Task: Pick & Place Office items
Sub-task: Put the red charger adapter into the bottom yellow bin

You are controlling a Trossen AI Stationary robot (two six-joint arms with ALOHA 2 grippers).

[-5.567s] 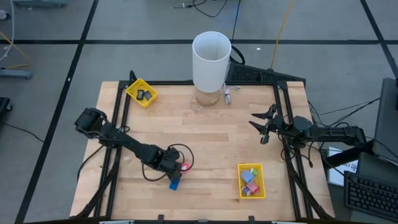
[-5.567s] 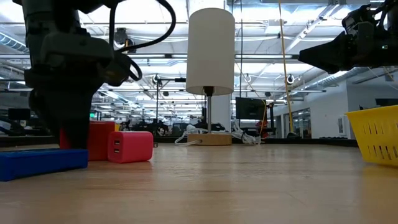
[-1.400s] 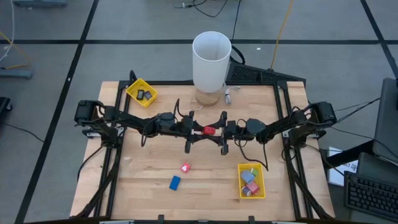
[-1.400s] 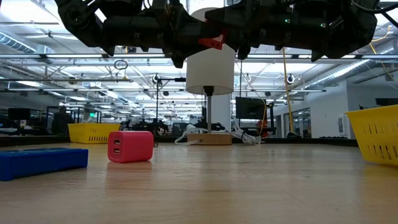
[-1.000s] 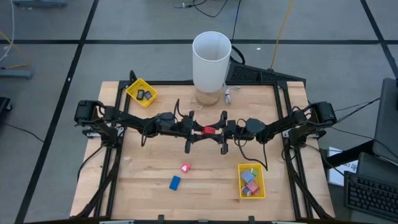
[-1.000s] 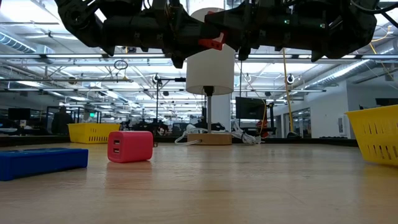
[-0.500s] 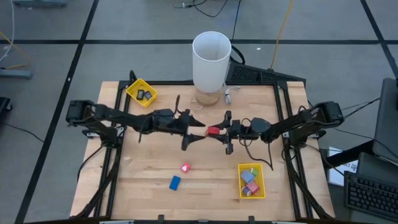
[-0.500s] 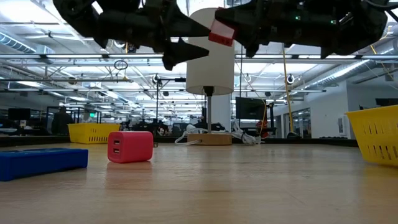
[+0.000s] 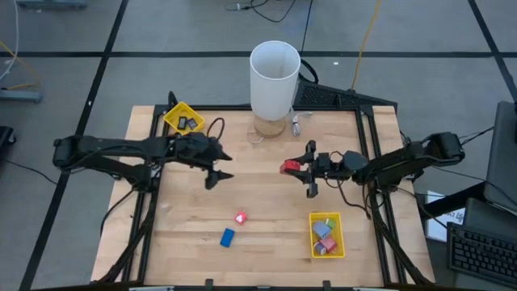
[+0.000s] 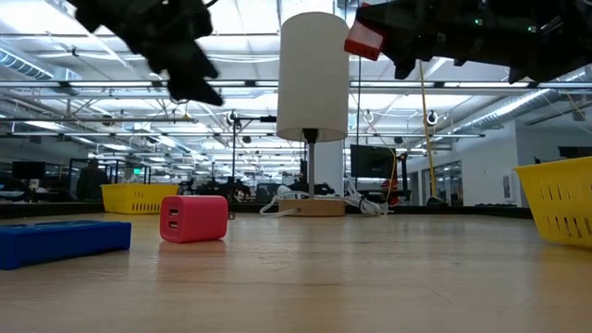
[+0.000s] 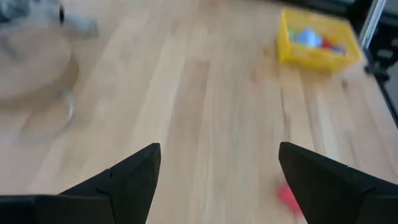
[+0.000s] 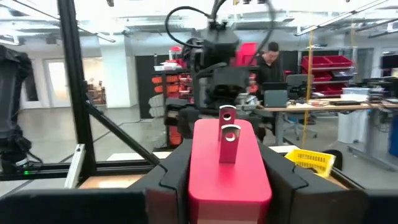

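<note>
Holding the red plug block by its flat sides, our right gripper hangs mid-frame, fingers clamped. It looks light, rigid and smooth, so we grip the faces, clear of the prongs. Our left gripper hangs centre-left, fingers spread, empty.

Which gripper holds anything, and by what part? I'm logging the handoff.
The right gripper holds the red plug block by its two sides; the left gripper is open and empty.

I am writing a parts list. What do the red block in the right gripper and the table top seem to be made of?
Red block: probably smooth matte plastic, with two shiny metal prongs, like a plug adapter. Table top: light wood, visible planks and grain, likely varnished.
</note>
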